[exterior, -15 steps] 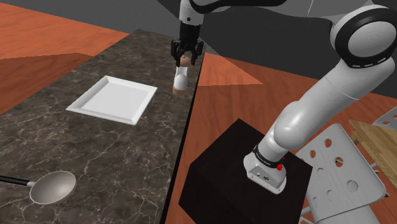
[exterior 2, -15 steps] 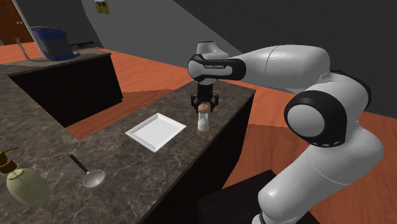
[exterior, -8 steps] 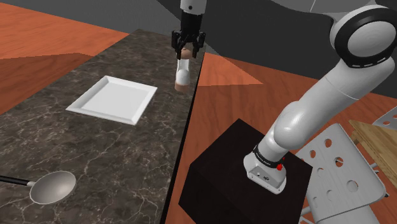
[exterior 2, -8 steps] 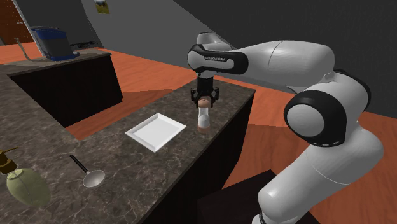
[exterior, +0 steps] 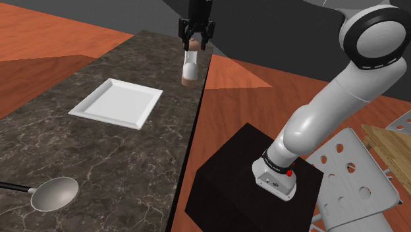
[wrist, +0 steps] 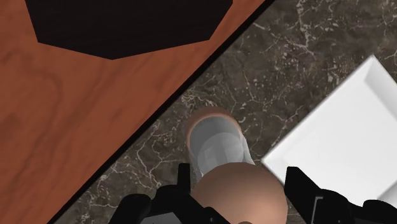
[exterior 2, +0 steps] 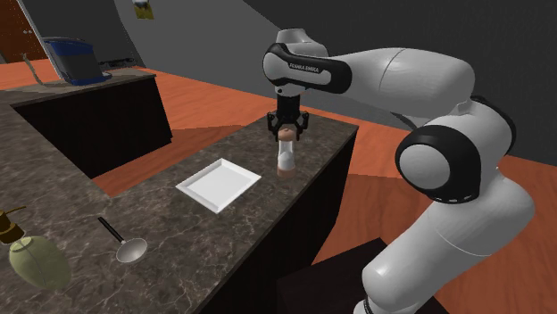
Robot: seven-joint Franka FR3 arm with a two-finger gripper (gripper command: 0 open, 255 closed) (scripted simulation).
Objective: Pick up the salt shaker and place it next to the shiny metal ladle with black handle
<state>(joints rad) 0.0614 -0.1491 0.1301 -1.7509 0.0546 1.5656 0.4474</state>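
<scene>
The salt shaker (exterior: 190, 66) is a clear tube with a tan cap and tan base. It hangs upright just above the dark marble counter (exterior: 79, 151), near the edge facing the stand. My gripper (exterior: 196, 41) is shut on its cap from above. The second exterior view has the shaker (exterior 2: 286, 156) under the gripper (exterior 2: 286, 132). In the wrist view the fingers (wrist: 184, 181) clasp the cap of the shaker (wrist: 219, 143). The metal ladle (exterior: 53, 193) with a black handle lies far along the counter, at the shoulder view's lower left; its bowl (exterior 2: 129, 249) faces up.
A white square plate (exterior: 117, 101) lies on the counter between shaker and ladle, close beside the shaker (wrist: 343, 140). A green bottle-like object (exterior 2: 36, 263) stands past the ladle. The black stand (exterior: 253, 178) and a white perforated chair (exterior: 356, 178) sit beyond the counter edge.
The gripper has risen with the shaker in it, lifting the shaker off the counter and a little further from the ladle's end. Plate and ladle have not moved.
</scene>
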